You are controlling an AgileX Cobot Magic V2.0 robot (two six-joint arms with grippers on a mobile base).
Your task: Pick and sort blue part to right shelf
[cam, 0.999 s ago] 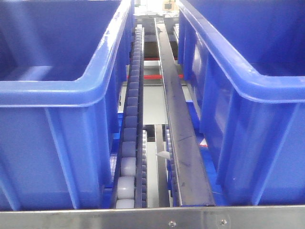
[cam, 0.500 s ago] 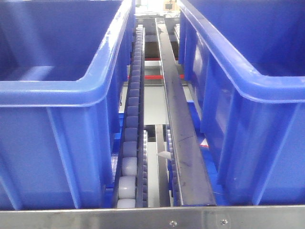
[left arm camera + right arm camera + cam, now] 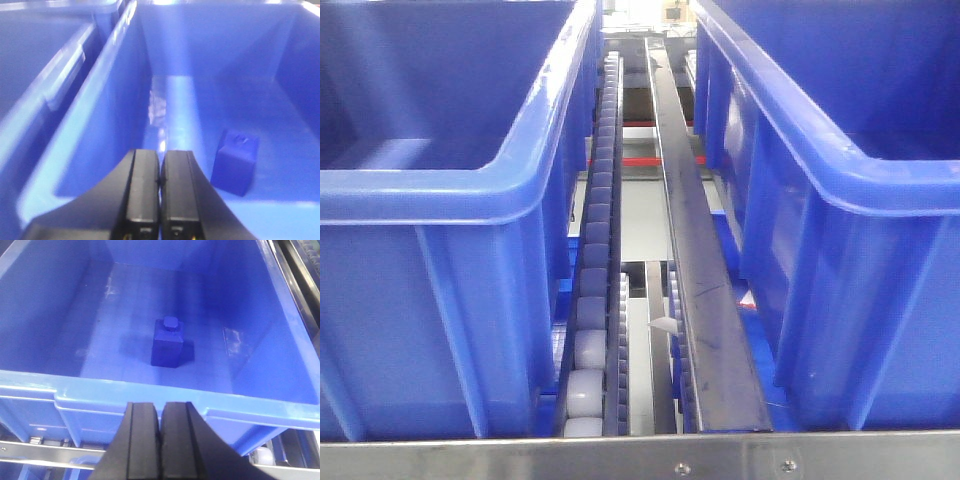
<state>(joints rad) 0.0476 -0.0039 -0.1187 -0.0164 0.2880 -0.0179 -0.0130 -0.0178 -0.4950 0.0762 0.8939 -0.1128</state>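
Front view, nearest first: a bare steel crossbar [image 3: 640, 455] with two screw heads runs along the bottom edge. Behind it stand two large blue plastic bins, the left bin [image 3: 450, 195] and the right bin [image 3: 840, 190], their thick rounded rims close to the camera. Between them a track of pale plastic rollers [image 3: 590, 330] and a dark metal guide rail [image 3: 695, 260] run away toward a red strip [image 3: 645, 160] on the far floor. Neither arm shows in this view.

Left wrist view: the black left gripper [image 3: 160, 192] fills the bottom edge, its two fingers pressed together with nothing between them. It hangs above the near wall of a blue plastic bin [image 3: 115, 105]. On the bin floor beyond, to the right of the gripper, sits a small dark blue block part [image 3: 235, 162] with a raised top, well apart from the fingers.

Right wrist view: the black right gripper [image 3: 160, 440] is likewise closed and empty, poised just outside the near rim of a blue plastic bin [image 3: 150, 392]. Farther in, near the middle of that bin's floor, stands a small dark blue block part with a knob on top [image 3: 168, 342], upright and untouched.
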